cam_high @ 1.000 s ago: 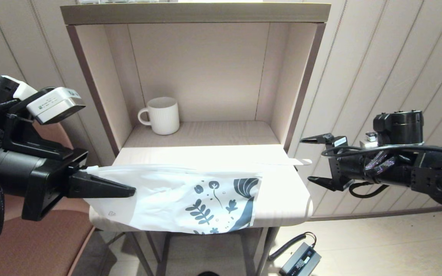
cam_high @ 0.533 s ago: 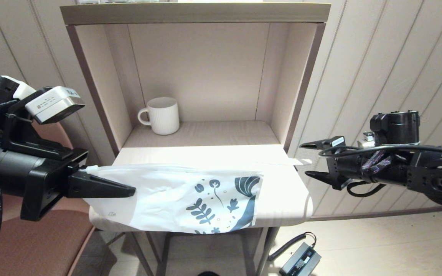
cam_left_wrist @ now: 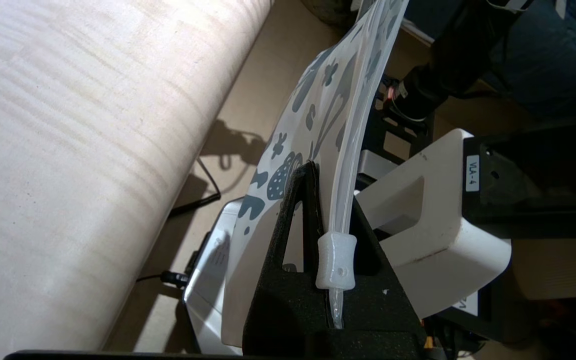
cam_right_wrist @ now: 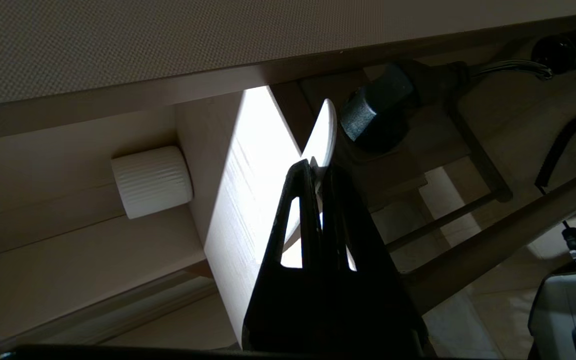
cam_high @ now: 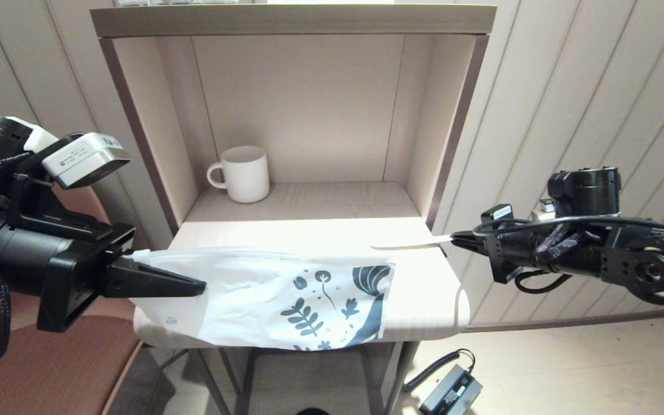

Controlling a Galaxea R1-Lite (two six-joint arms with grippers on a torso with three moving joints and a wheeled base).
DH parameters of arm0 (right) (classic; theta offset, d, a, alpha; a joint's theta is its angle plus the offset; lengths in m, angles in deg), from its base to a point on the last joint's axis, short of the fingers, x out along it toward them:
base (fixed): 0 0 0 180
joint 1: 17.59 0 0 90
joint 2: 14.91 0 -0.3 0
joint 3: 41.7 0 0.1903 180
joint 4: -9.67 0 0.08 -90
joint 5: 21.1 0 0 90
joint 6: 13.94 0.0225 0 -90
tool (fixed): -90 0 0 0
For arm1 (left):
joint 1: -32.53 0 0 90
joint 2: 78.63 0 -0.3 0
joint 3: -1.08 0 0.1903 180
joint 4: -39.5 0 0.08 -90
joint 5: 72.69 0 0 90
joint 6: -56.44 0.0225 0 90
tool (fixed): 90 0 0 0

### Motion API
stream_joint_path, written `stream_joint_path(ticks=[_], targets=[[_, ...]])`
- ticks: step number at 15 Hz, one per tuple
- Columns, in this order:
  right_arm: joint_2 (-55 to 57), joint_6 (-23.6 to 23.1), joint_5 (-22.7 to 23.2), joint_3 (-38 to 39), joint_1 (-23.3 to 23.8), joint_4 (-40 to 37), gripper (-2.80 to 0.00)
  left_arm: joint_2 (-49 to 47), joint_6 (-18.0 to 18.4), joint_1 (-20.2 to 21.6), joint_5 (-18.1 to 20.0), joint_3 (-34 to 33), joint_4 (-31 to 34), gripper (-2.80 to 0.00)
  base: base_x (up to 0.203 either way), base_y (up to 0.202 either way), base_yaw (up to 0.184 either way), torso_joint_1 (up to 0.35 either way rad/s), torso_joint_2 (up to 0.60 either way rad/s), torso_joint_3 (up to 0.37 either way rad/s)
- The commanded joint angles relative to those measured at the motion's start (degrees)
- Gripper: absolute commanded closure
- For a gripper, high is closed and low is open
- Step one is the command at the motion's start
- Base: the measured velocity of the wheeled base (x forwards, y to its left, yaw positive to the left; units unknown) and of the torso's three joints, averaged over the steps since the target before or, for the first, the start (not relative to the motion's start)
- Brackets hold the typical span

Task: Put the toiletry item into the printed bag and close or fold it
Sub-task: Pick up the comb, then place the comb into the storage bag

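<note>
The right gripper [cam_high: 456, 240] pinches the comb [cam_high: 410, 245] at the table's [cam_high: 424, 300] right edge. The comb lies lengthwise toward the bag [cam_high: 263, 300], whose zip end the closed left gripper [cam_high: 196, 285] holds at the left edge.

A second ago the right pincer [cam_high: 453, 240] stood wide open at the right of the head view, one finger above and one below the tip of the comb [cam_high: 410, 245] that juts past the right edge of the surface [cam_high: 424, 300]. Half a second ago the gap had narrowed. Now its fingers are pressed together on that tip, and the arm has shifted slightly toward the frame's centre. The comb's held end has lifted a little.
</note>
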Motion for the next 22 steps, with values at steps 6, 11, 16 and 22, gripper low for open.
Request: stream_joint_path(ticks=[6,11,16,22], targets=[[-4.9,-2.5,0.2,-0.3,-0.2,0.1,0.00,-0.2,0.1,0.0,0.6,0.1,0.2,0.00,0.000,0.000,0.000,0.000,0.00,0.000],[-17.0,-18.8,4.8,-3.2,-0.2,0.0,0.00,0.3,0.9,-0.3,0.5,-1.3,-0.5,0.00,0.000,0.000,0.000,0.000,0.00,0.000],[-20.7,-31.2,24.2,-7.0,0.7,0.5,0.00,0.6,2.4,-0.3,0.1,-4.8,-13.6,0.00,0.000,0.000,0.000,0.000,0.00,0.000],[-19.4,-32.8,38.1,-20.6,1.4,0.1,0.00,0.9,6.3,-4.9,-6.9,-9.6,-23.3,0.00,0.000,0.000,0.000,0.000,0.00,0.000]])
